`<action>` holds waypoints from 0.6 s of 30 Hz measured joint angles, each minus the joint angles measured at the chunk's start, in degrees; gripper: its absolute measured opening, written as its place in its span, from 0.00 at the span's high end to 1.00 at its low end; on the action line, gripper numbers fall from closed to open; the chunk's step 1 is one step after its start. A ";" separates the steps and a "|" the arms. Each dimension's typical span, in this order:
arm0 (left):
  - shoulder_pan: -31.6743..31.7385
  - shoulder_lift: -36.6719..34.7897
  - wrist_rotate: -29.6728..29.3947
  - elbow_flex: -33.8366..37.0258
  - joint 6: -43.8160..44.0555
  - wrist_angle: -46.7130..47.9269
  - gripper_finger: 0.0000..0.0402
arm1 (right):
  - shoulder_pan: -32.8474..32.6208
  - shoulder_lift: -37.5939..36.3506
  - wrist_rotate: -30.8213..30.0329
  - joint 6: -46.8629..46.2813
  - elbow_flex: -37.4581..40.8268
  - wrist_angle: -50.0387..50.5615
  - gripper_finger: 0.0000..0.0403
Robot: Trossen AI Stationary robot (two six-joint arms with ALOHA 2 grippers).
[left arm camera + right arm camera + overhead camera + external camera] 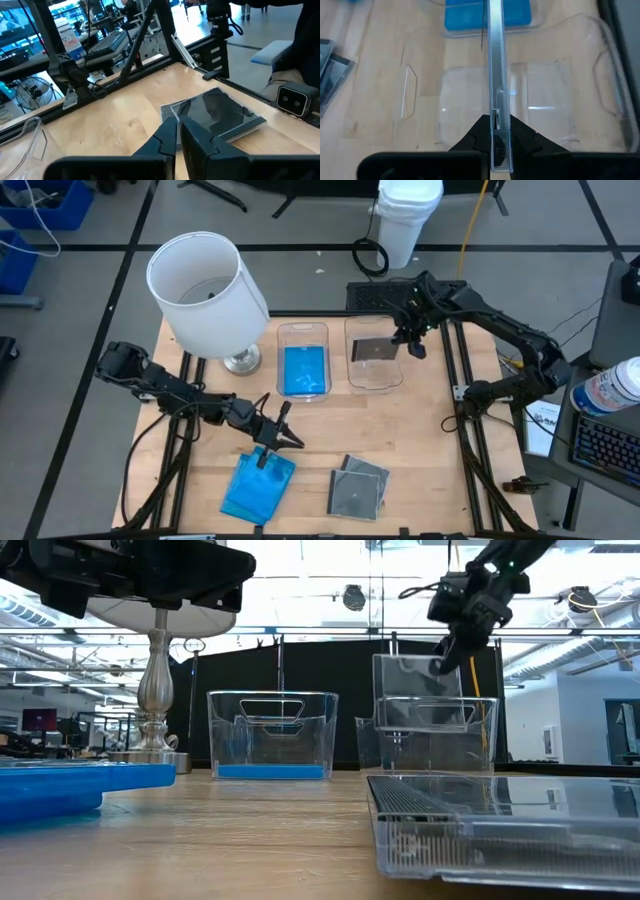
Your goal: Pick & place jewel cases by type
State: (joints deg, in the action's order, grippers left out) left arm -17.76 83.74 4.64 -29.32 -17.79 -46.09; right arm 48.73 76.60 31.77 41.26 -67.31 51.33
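My right gripper (405, 340) is shut on a clear jewel case with a dark inside (377, 350) and holds it over the right clear bin (376, 383). The left clear bin (303, 329) has a blue jewel case (305, 370) lying flat on its floor. A stack of blue jewel cases (258, 485) and a stack of clear, dark-backed ones (357, 488) lie flat on the table's near part. My left gripper (290, 430) hangs shut over the far edge of the blue stack; in the left wrist view its gripper (178, 137) points toward the clear stack (220, 115). My right gripper pinches the clear jewel case between its two fingers at one edge (496, 117); the wrist view shows the case edge-on. In the low view the case (415, 675) stands upright and lifted clear, hanging beside and below the fingers (450, 645), its lower edge about level with the bin's rim (430, 700).
A lamp with a white shade (205, 290) stands on the table's far left, its base (242, 361) beside the left bin. The two bins stand side by side at the far middle. Bare wood lies between the bins and the two stacks.
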 joint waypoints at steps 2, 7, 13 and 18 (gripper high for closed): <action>0.00 0.00 0.00 0.00 -0.10 0.00 0.93 | -0.04 -0.02 0.04 0.00 0.78 -0.15 0.95; 0.00 0.00 0.00 0.00 -0.10 0.00 0.99 | -0.15 -0.02 1.40 -1.46 1.85 -0.46 0.95; 0.00 0.02 0.00 0.00 0.32 -0.62 0.94 | -0.84 -0.04 1.82 -2.46 5.27 -3.47 0.95; 0.00 0.02 0.00 0.00 0.94 -0.63 0.92 | -2.29 -0.04 2.97 -3.28 8.63 -6.47 0.95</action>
State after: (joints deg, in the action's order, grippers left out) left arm -17.76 83.77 4.64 -29.32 -16.85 -46.72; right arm 46.44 76.55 34.74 37.98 -58.69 44.86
